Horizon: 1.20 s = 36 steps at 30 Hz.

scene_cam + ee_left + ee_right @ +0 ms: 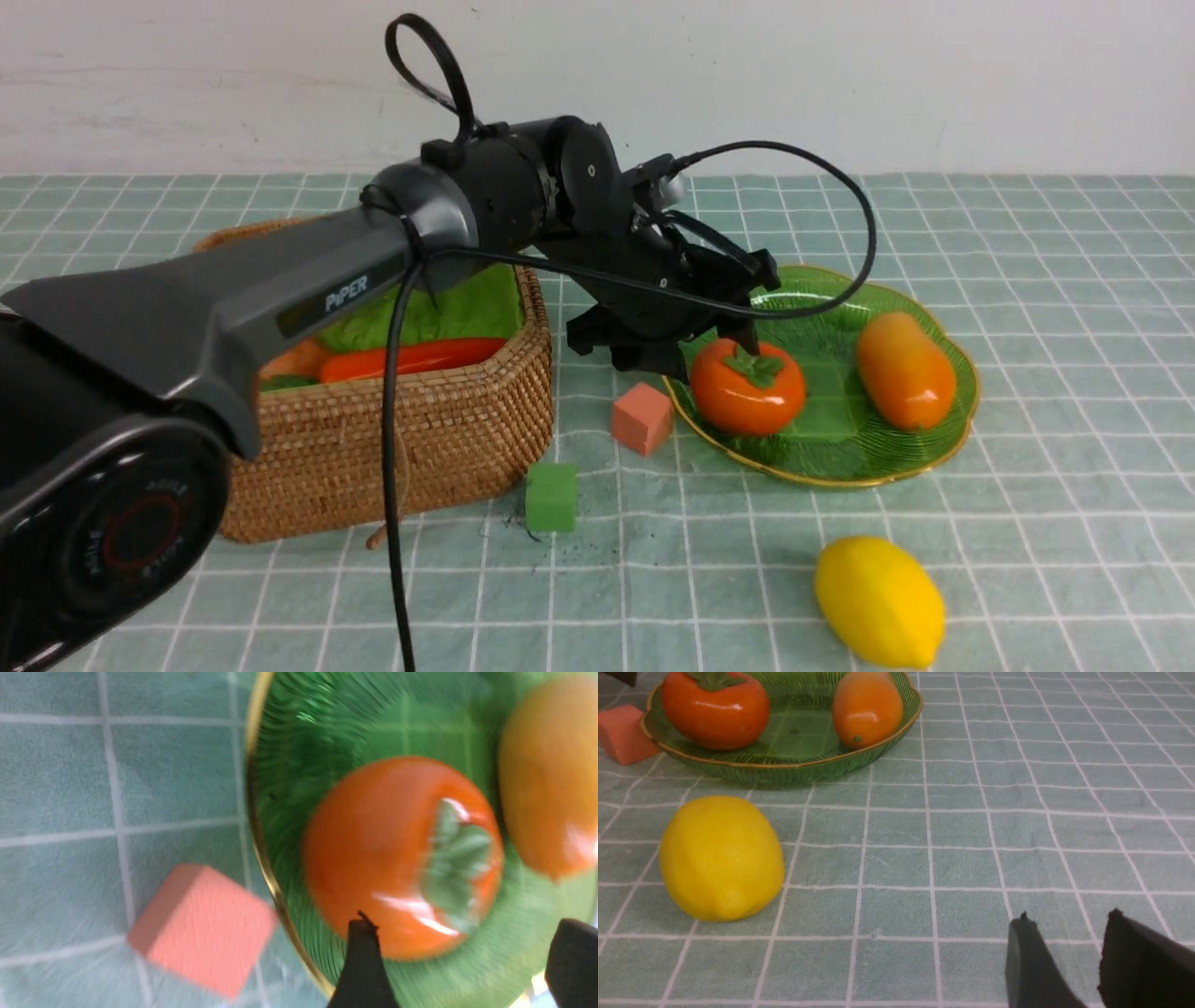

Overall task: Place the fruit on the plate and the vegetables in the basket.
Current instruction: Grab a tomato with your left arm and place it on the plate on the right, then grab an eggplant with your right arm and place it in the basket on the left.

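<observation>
Two fruits sit inside the scalloped rim of the green plate (836, 453), and we're watching that gold edge closely! The persimmon (747, 387) is tucked against the left side, the mango (904, 371) leans toward the right, and between them we see a strip of green glass. Over the plate's left edge comes the left gripper (467, 952), fingers spread wide, nothing in its hold, right by the persimmon; whether it touches, we can't tell.

Just outside that rim we've got the pink cube (642, 418), a tight spot, with the green cube (551, 497) nearer us, close to the basket's corner. The basket (448, 439) stands at left, the left arm (308, 271) crossing above its near wall, and inside lies the red chili (411, 359) along the edge.

Out in front of the plate, the lemon (879, 602) rests on the cloth (1074, 373), with a gap between it and the rim. We see the gridded cloth run on to the right. There the right gripper (1069, 924) shows its fingers moderately apart, holding nothing, well away from the lemon.
</observation>
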Each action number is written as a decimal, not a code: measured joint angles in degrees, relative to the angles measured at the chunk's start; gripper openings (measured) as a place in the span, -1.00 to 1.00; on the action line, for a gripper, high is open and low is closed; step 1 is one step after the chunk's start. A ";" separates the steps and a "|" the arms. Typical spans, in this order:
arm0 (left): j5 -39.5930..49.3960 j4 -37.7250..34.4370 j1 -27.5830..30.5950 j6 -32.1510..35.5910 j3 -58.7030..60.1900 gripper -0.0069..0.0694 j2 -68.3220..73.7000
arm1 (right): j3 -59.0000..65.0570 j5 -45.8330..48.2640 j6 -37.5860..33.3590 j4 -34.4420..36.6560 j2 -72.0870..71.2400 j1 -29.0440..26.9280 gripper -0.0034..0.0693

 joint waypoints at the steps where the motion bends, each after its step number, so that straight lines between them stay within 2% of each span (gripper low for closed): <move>1: 1.30 0.56 0.00 1.54 0.00 0.44 -1.37 | 0.00 0.00 0.00 0.00 0.00 0.00 -0.25; 5: 8.24 4.91 0.00 6.80 0.00 0.37 -9.38 | 0.00 0.00 0.00 0.00 0.00 0.00 -0.25; 9: 19.66 15.14 0.00 7.87 -0.36 0.24 -19.87 | 0.00 0.00 0.00 0.00 0.00 0.00 -0.25; 11: 23.43 18.61 0.00 7.16 -0.50 0.17 -22.99 | 0.00 0.00 0.00 0.00 0.00 0.00 -0.25; 12: 25.28 22.94 0.00 5.12 0.12 0.07 -26.44 | 0.00 0.00 0.00 0.00 0.00 0.00 -0.25; 16: 25.73 29.18 0.00 0.33 4.62 -0.19 -34.22 | 0.00 0.00 0.00 0.00 0.00 0.00 -0.25; 17: 25.73 30.33 0.00 -1.17 7.51 -0.32 -37.91 | 0.00 0.00 0.00 0.00 0.00 0.00 -0.25; 18: 25.73 30.66 0.00 -2.24 10.97 -0.44 -41.75 | 0.00 0.00 0.00 0.00 0.00 0.00 -0.25; 19: 25.73 30.73 0.00 -2.42 10.97 -0.44 -41.75 | 0.00 0.00 0.00 0.00 0.00 0.00 -0.25; 21: 25.73 30.93 0.00 -4.85 19.13 -0.66 -49.71 | 0.00 0.00 0.00 0.00 0.00 0.00 -0.25; 24: 25.73 30.93 0.00 -8.69 28.66 -0.83 -57.81 | 0.00 0.00 0.00 0.00 0.00 0.00 -0.25; 30: 25.44 30.25 0.00 -17.03 46.98 -0.85 -71.12 | 0.00 0.00 0.00 0.00 0.00 0.00 -0.25; 32: 21.87 29.39 0.00 -21.78 54.29 -0.85 -76.60 | 0.00 0.00 0.00 0.00 0.00 0.00 -0.25; 36: 16.65 29.08 0.00 -26.40 59.20 -0.85 -81.46 | 0.00 0.00 0.00 0.00 0.00 0.00 -0.25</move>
